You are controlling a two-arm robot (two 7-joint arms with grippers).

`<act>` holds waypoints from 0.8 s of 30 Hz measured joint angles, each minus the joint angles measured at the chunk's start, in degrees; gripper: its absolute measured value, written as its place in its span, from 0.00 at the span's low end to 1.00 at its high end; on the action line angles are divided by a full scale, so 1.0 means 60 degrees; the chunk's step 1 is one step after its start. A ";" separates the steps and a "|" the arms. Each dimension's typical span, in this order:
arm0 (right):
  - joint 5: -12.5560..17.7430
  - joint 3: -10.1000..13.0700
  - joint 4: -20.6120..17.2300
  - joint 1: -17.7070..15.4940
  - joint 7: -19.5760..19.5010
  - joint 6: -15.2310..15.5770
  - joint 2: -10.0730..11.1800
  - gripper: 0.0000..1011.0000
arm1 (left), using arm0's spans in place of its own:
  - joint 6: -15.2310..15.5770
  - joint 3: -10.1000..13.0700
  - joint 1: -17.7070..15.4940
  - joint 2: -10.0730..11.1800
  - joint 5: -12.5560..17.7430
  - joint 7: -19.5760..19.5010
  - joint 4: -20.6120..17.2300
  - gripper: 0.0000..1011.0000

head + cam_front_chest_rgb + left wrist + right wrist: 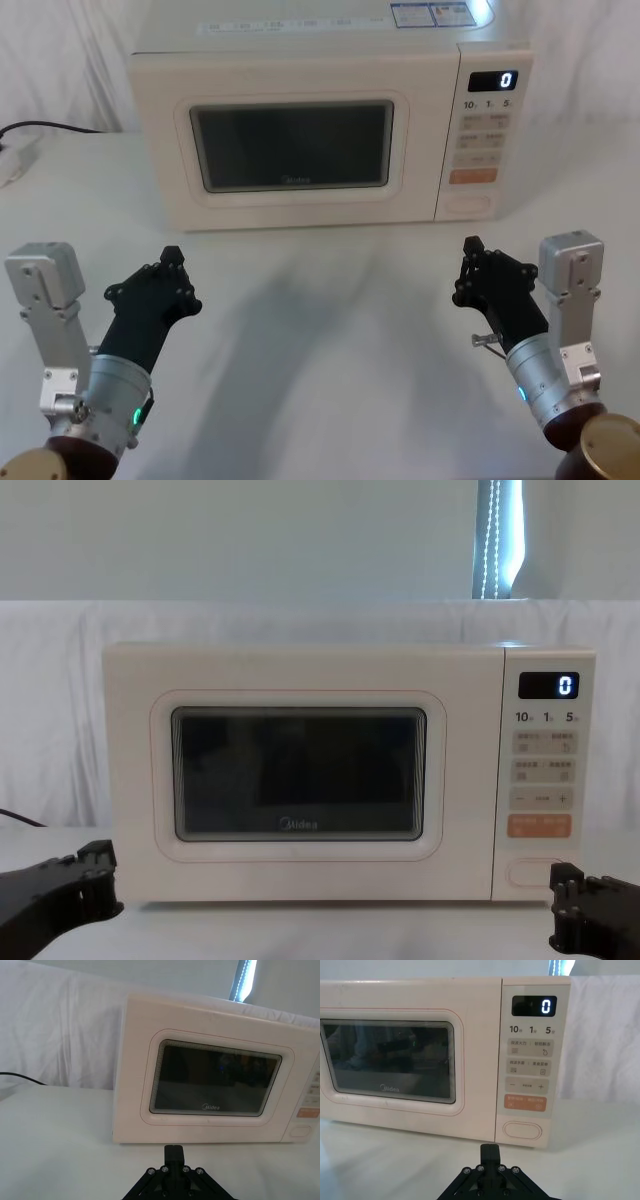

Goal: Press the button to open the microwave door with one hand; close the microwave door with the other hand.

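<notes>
Both grippers, left (pixel 172 262) and right (pixel 470 250), are held pinched together over the table (pixel 320 300), short of the microwave. The cream door (pixel 290 150) is seen shut; the button (pixel 522 1130) sits lowest on the panel, whole in the left wrist view.

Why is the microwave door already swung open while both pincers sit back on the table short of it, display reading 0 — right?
Not quite: the microwave door is shut, flush with the control panel, as the chest view shows. The rest holds: left pincer and right pincer both sit short of the microwave, and the display reads 0.
</notes>
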 joint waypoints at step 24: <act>0.0000 0.0000 0.0000 0.0000 -0.0001 0.0000 0.0000 0.00 | 0.0006 0.0018 -0.0002 0.0031 -0.0034 -0.0044 -0.0029 0.00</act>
